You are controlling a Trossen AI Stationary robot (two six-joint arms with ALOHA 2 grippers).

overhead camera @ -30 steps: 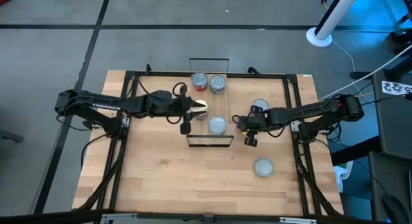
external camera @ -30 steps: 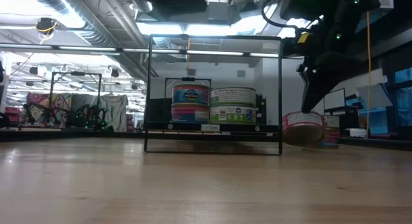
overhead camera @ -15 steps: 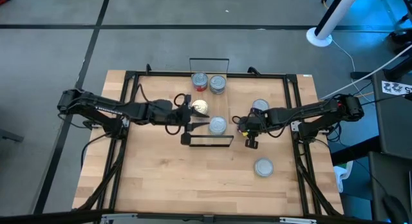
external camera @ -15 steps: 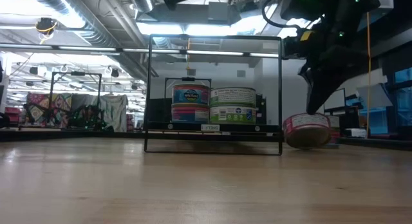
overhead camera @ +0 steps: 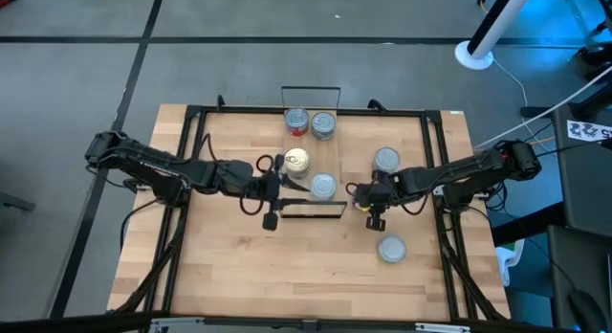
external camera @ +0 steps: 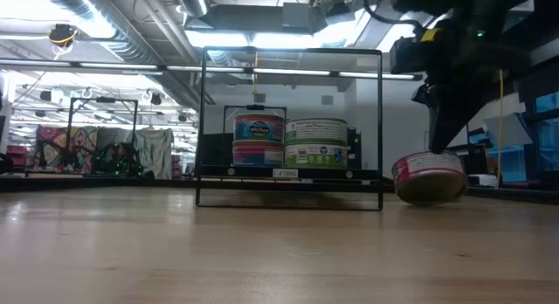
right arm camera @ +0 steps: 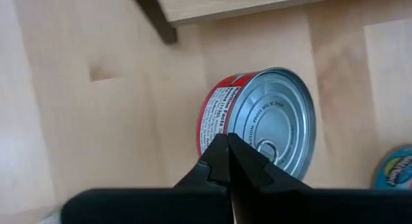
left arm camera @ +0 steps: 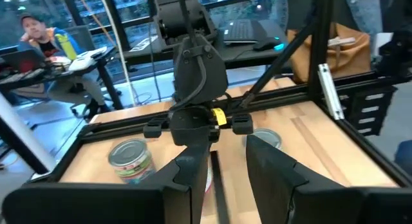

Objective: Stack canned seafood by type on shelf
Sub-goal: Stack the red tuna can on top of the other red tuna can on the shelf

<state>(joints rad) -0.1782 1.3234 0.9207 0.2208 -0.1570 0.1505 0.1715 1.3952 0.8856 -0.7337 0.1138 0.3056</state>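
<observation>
In the right wrist view the right tool (right arm camera: 228, 161) covers the near rim of the red-labelled tin (right arm camera: 257, 130), whose label print is too small to read, and a blue-labelled tin (right arm camera: 394, 169) is cut off by the picture's edge. In the low view the shelf (external camera: 288, 175) leaves the lower parts of the tins on it in sight. From above, the labels on the tins (overhead camera: 309, 123) cannot be read.

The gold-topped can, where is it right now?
In the high view the gold-topped can sits mid-shelf, beside a silver can, just ahead of the left gripper.
</observation>
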